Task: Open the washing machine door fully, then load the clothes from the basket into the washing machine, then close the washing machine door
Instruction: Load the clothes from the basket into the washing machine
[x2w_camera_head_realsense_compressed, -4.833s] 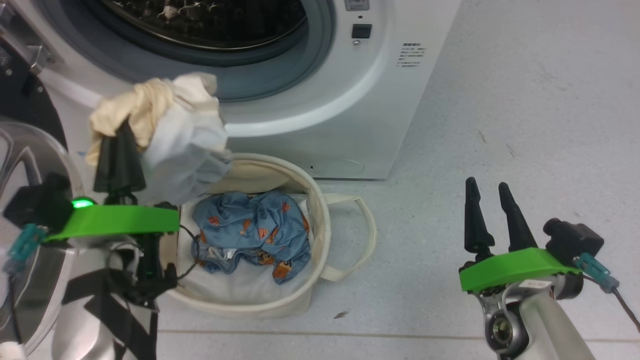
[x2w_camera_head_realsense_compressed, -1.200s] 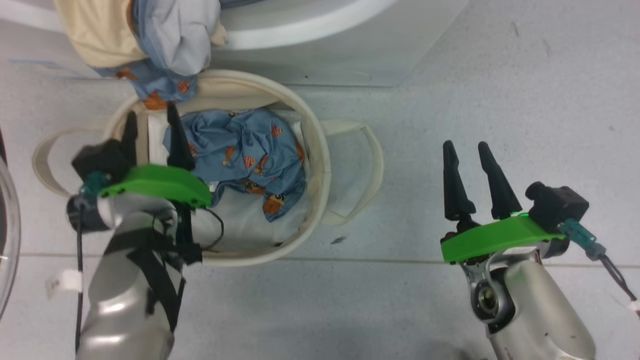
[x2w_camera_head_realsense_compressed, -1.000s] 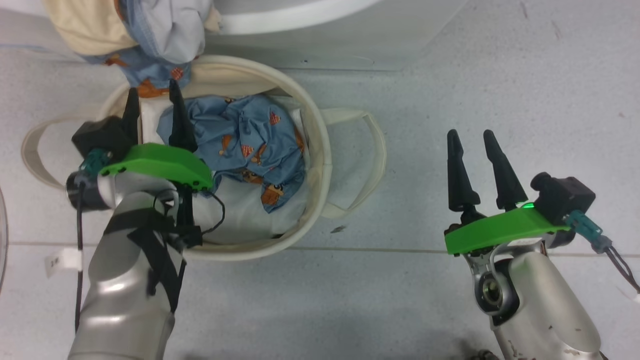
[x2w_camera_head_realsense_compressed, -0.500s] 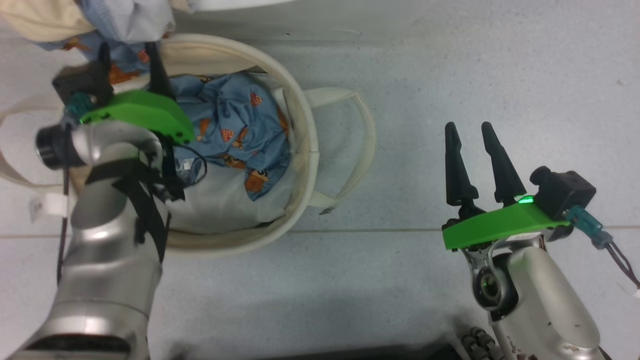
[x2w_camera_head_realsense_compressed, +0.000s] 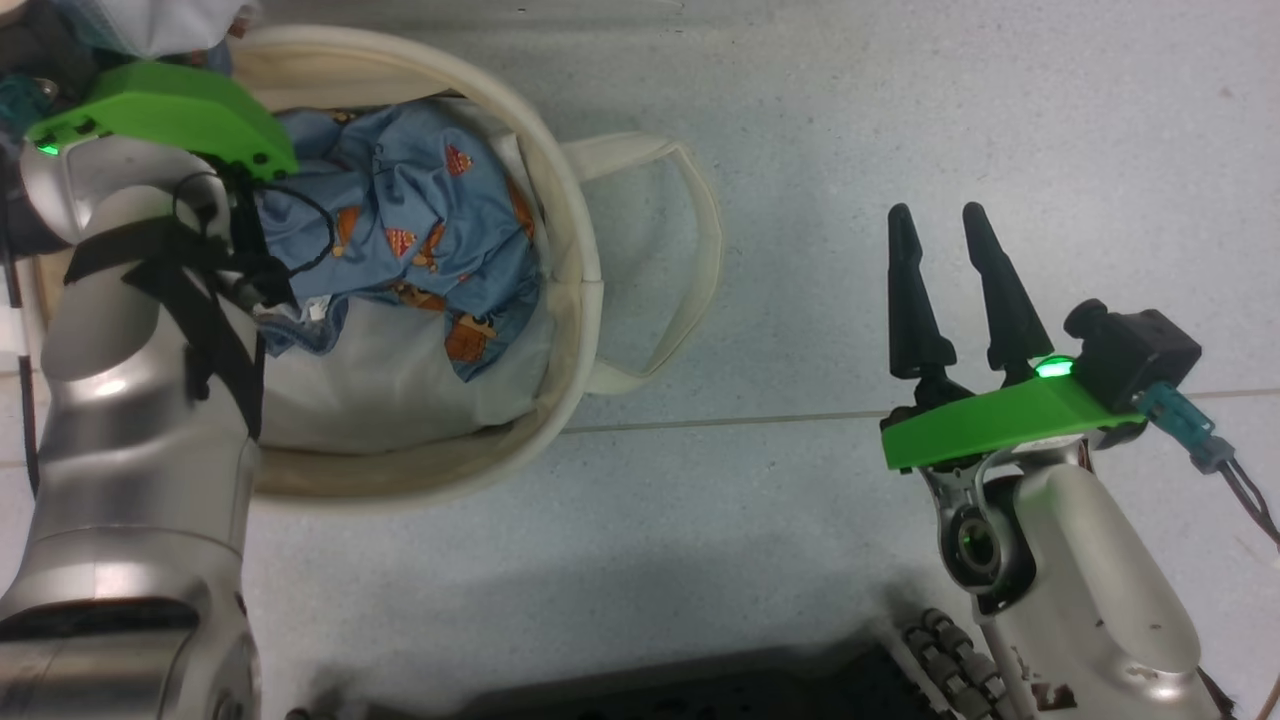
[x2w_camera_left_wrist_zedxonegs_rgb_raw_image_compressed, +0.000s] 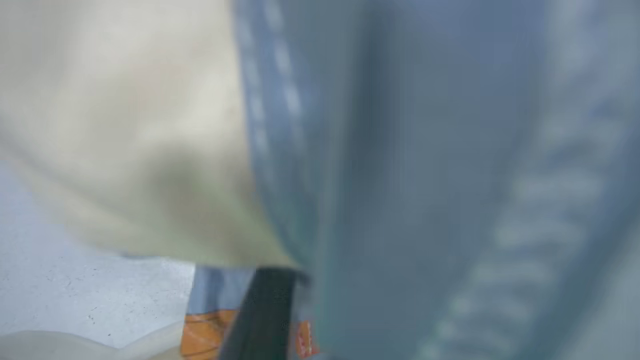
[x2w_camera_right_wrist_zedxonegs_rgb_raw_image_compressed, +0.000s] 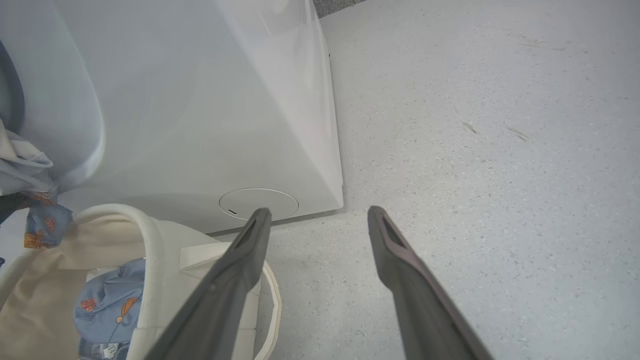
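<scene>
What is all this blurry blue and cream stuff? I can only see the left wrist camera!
Observer: Those are clothes, very close up. The right wrist view shows them hanging at the front of the washing machine, just past the far rim of the basket.
Operator: Is anything in the basket?
Observer: Yes. In the head view a blue garment with orange spots lies crumpled inside it.
Operator: Where's the other gripper?
Observer: The right gripper is open and holds nothing, over the floor to the right of the basket.
</scene>
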